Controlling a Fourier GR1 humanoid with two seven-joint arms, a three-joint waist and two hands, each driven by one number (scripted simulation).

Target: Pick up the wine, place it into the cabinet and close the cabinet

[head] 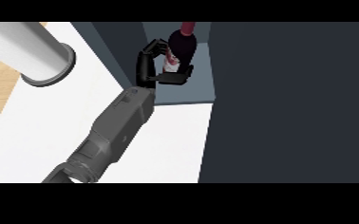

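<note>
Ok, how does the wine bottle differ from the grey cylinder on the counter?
The wine bottle is dark with a red top; the grey cylinder is pale. The bottle is inside the cabinet opening, the cylinder out on the counter. The left hand curls its fingers round the bottle; nothing touches the cylinder. Both are round.

wine bottle (183, 45) partly behind the left hand (146, 69); white cylinder (32, 47) cut off top-left

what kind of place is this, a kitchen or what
Most likely a kitchen. There is a white counter and a dark cabinet standing open at its far side. The robot hand is holding a wine bottle inside the cabinet.
</note>
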